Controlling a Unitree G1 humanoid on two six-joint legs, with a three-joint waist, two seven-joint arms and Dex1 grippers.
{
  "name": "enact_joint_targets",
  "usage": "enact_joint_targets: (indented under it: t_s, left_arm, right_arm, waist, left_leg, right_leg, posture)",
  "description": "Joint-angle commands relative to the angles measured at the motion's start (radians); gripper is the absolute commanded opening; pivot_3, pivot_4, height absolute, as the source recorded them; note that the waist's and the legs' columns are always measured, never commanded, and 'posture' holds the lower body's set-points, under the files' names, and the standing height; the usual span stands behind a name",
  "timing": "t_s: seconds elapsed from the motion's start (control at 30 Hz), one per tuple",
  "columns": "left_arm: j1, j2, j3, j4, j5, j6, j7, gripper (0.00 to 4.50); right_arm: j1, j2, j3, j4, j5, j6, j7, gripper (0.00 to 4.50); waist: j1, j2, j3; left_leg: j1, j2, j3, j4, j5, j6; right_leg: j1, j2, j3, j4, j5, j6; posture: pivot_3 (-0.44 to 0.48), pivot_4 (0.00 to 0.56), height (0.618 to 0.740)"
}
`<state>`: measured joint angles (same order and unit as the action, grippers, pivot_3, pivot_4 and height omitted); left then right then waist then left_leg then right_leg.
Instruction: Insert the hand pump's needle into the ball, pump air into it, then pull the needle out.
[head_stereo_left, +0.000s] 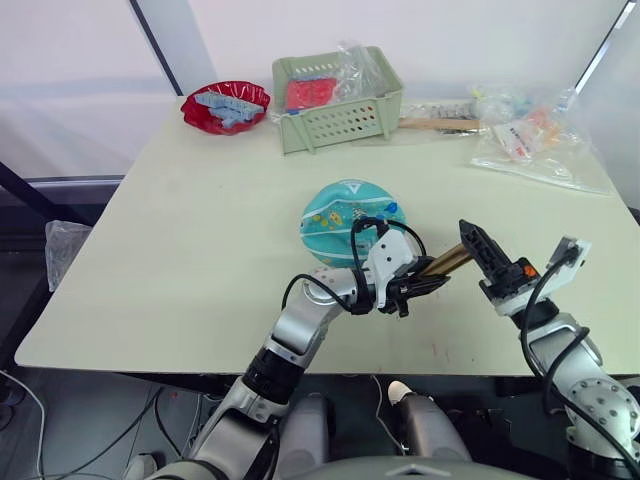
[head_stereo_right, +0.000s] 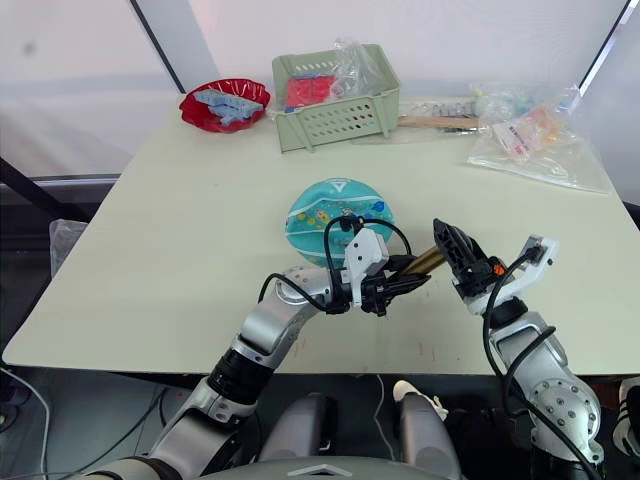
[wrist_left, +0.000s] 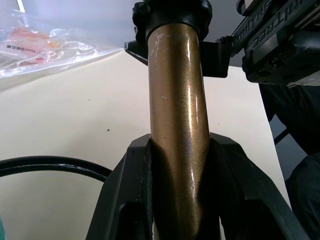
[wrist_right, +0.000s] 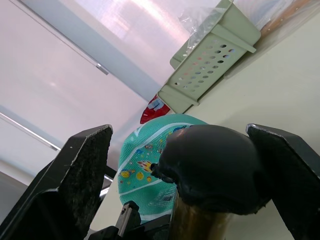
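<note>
Pump (head_stereo_left: 447, 262) clamped in left gripper (head_stereo_left: 425, 285) beside ball (head_stereo_left: 347, 220).

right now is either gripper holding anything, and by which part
The left gripper is shut on the brass-gold hand pump, clamping its cylinder body. The right gripper is open, its fingers straddling the pump's black end cap without gripping.

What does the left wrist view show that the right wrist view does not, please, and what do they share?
Left wrist view alone: the left gripper shut on the hand pump, plastic bags on the table, and a black cable.

Right wrist view alone: the ball, the green basket, a red dish, and the right gripper with fingers either side of the pump's black end, one side gapped.

Shared: the pump and the table.
</note>
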<state>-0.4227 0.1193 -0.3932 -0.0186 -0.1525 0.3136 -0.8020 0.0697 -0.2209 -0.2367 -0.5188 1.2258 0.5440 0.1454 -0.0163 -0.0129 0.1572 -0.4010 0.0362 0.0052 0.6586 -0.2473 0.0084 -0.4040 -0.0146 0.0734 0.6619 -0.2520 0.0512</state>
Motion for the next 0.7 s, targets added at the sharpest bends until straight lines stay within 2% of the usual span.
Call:
enact_joint_targets:
  t_s: [0.03,0.63,0.67,0.7]
  left_arm:
    - [-0.002,-0.004,-0.006,-0.035,-0.012,-0.021,-0.008,1.09]
    - [-0.001,0.000,-0.026,-0.021,-0.007,-0.031,-0.028,1.09]
    - [0.000,-0.001,-0.028,-0.020,-0.006,-0.031,-0.027,1.09]
    - [0.001,-0.001,-0.029,-0.019,-0.006,-0.032,-0.028,1.09]
  right_arm:
    - [-0.013,-0.008,-0.010,-0.029,0.026,-0.006,0.005,4.50]
    - [-0.019,-0.009,-0.003,-0.030,-0.005,-0.020,0.015,4.50]
    - [-0.018,-0.009,-0.004,-0.030,-0.006,-0.021,0.017,3.96]
    - [-0.018,-0.009,-0.005,-0.030,-0.008,-0.022,0.017,3.61]
  waist:
    - [0.000,0.000,0.000]
    - [0.000,0.000,0.000]
    - [0.000,0.000,0.000]
    - [0.000,0.000,0.000]
  left_leg:
    - [0.000,0.000,0.000,0.000,0.000,0.000]
    - [0.000,0.000,0.000,0.000,0.000,0.000]
    - [0.000,0.000,0.000,0.000,0.000,0.000]
    - [0.000,0.000,0.000,0.000,0.000,0.000]
  right_leg:
    - [0.000,0.000,0.000,0.000,0.000,0.000]
    - [0.000,0.000,0.000,0.000,0.000,0.000]
    - [0.000,0.000,0.000,0.000,0.000,0.000]
    - [0.000,0.000,0.000,0.000,0.000,0.000]
  posture:
    - [0.000,0.150,0.736]
    - [0.000,0.150,0.736]
    - [0.000,0.150,0.736]
    - [0.000,0.150,0.736]
